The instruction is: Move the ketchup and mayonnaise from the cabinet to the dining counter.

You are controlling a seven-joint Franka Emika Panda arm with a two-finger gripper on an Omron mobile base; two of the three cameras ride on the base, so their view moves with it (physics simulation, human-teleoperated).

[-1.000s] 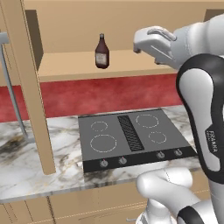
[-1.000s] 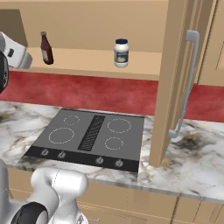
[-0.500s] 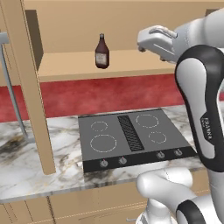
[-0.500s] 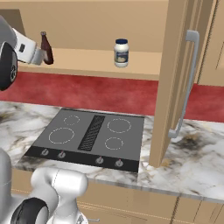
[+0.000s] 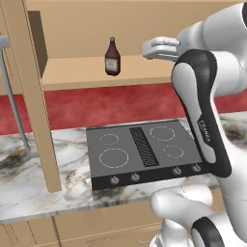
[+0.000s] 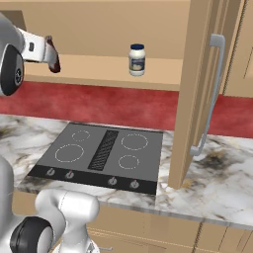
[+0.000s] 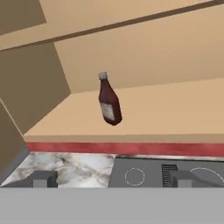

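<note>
- Ketchup [image 5: 112,58] stands upright on the cabinet [image 5: 72,77] shelf, mayonnaise [image 6: 137,60] well apart on the same shelf.
- Our end effector [image 5: 155,49] is spread wide, empty, right of the ketchup.
- We're mid-approach; next, we'd say, straddle the bottle and close.

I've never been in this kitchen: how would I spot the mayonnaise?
Look above the black cooktop to the open cabinet shelf. The mayonnaise is the squat white jar with a dark blue lid, standing right of the taller dark red-brown ketchup bottle.
</note>
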